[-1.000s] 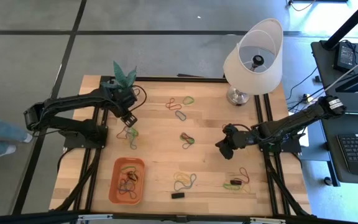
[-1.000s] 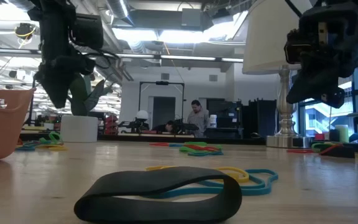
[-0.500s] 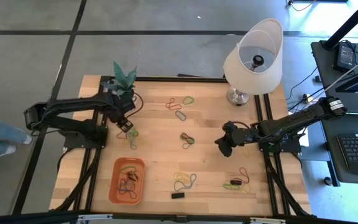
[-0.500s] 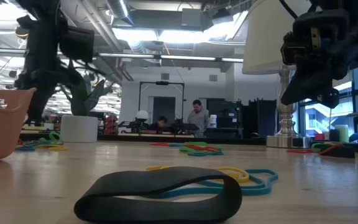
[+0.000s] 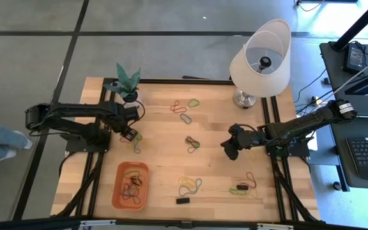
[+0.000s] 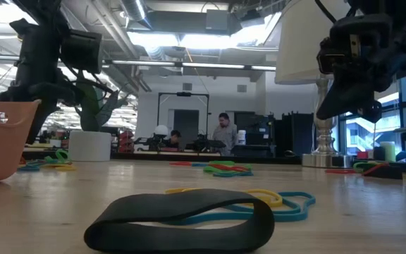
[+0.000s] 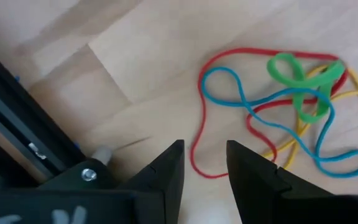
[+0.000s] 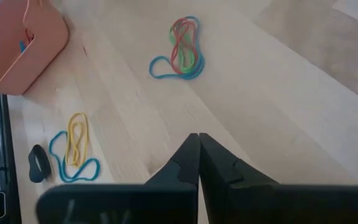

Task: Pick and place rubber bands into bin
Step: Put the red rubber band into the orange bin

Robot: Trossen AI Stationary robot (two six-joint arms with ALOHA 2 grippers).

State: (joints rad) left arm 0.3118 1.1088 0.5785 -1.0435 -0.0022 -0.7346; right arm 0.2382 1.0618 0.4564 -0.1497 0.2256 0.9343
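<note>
— Since a second ago, the left gripper (image 5: 131, 131) is sitting lower and farther toward the front of the table, and its fingers are standing a little wider apart.

— And the bands?

— A tangle of bands (image 7: 278, 112), red, blue, green and yellow, is lying flat on the wood just ahead of those parted fingers, nothing between them yet. From above, that cluster (image 5: 136, 138) is lying just beside the claw, on the side toward the bin (image 5: 131, 186), its long axis running roughly front to back.

— Which arm is nearer?

— Left, clearly. The right gripper (image 5: 230, 151) is hanging well apart, fingers pressed together, holding nothing.

— So the move?

— I'm judging it needs a short reach forward and down onto the tangle.

— And the bin?

— Sitting near the front edge, already holding some bands. More bands are lying scattered over the table (image 5: 216, 172). A plant (image 5: 128, 82) and a lamp (image 5: 260, 59) are standing at the back; people are showing far off in the room.
</note>
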